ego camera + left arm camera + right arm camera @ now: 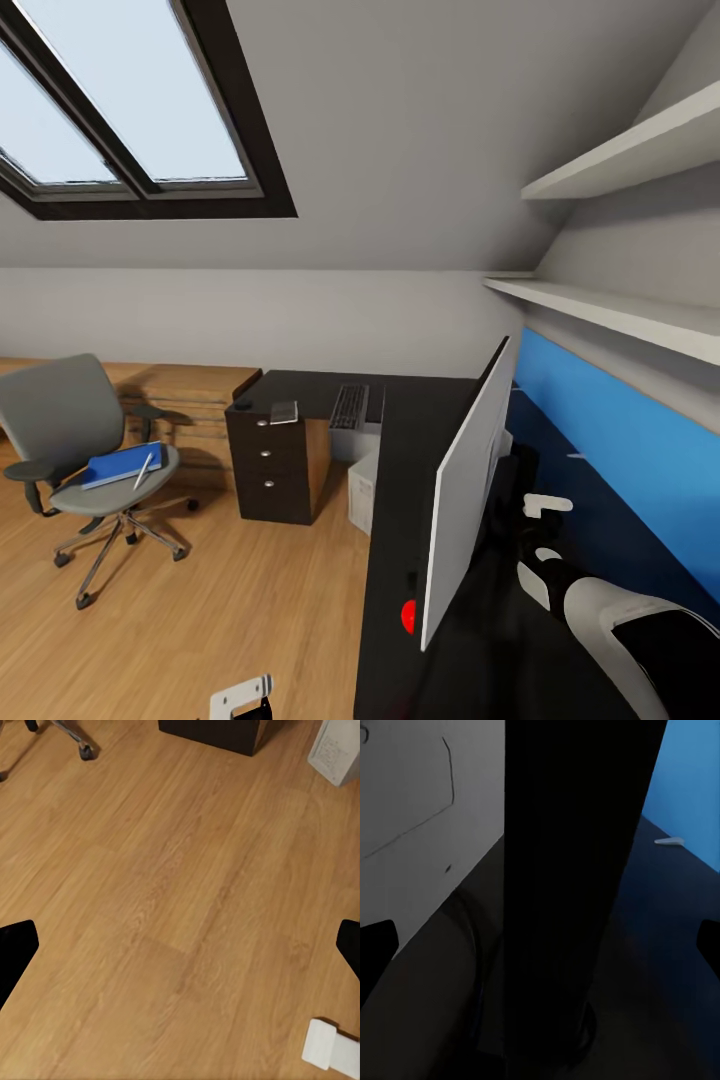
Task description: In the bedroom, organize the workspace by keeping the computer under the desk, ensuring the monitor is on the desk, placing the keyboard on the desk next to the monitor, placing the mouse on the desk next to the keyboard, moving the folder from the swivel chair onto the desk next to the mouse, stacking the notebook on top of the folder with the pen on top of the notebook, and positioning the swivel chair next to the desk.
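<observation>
The monitor (468, 480) stands edge-on on the black desk (400, 470), its white-grey back toward the blue panel. My right gripper (540, 960) is open behind it, with the black monitor stand (577, 870) between its spread fingers (375, 952). The keyboard (349, 406) and the dark grey notebook (284, 411) lie on the far wing of the desk, with a small dark mouse (243, 405) at its corner. The computer (362, 490) stands under the desk. The swivel chair (80, 440) at left carries the blue folder (120, 465) and the white pen (143, 470). My left gripper (180, 952) hangs open over the wood floor.
Two white shelves (610, 305) jut from the right wall above the blue panel (620, 440). A light wooden chest (185, 400) stands behind the chair. The black drawer unit (268, 465) holds up the desk's far end. Wood floor (250, 600) lies between chair and desk.
</observation>
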